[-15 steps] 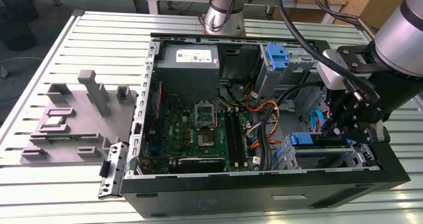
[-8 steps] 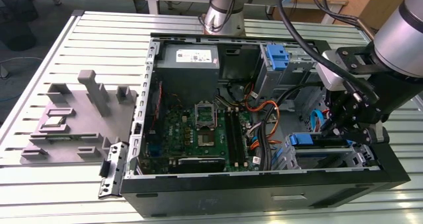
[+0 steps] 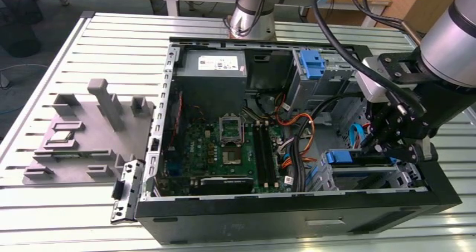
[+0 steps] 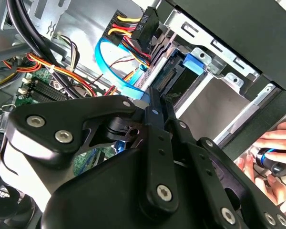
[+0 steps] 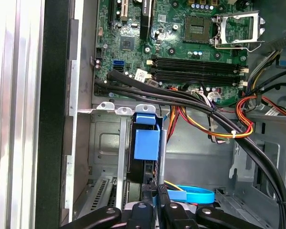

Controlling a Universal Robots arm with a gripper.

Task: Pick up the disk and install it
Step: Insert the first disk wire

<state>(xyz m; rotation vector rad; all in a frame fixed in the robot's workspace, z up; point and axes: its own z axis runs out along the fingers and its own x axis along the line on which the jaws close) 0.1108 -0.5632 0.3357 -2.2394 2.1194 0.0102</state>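
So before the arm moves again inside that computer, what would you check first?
1. Disk standing in the bay: ok.
2. Disk pushed fully home: cannot tell.
3. Tool lined up with the disk's end: ok.
4. Blue cable away from the tool: not ok, it lies right beside it.
5. People clear: not ok, a hand is close to the case in the second wrist view.
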